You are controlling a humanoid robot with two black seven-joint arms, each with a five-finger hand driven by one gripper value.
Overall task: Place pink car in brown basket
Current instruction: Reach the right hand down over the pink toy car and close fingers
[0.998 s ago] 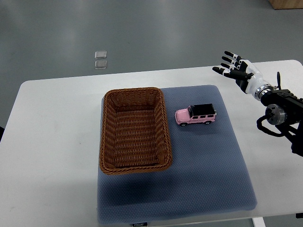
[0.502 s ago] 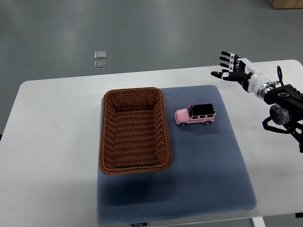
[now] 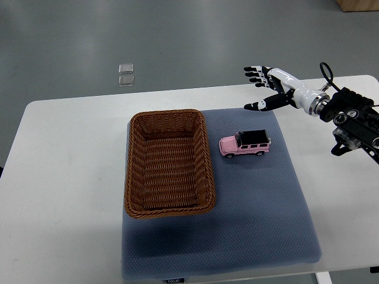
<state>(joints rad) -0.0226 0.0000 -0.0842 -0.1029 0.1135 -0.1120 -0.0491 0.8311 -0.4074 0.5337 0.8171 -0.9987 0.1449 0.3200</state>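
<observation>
A pink toy car (image 3: 244,144) with a black roof sits on the blue-grey mat (image 3: 254,207), just right of the brown wicker basket (image 3: 168,163). The basket holds nothing. My right hand (image 3: 265,89) hovers above the mat's far right corner, up and to the right of the car, fingers spread and holding nothing. Its arm enters from the right edge. The left arm does not show.
The mat lies on a white table (image 3: 65,177) with grey floor beyond its far edge. Two small clear squares (image 3: 125,74) lie on that floor. The basket's right wall stands close to the car's front.
My right hand has moved left and slightly away from me, from beyond the mat's right edge to over its far corner, nearer the car. Car and basket have not moved.
</observation>
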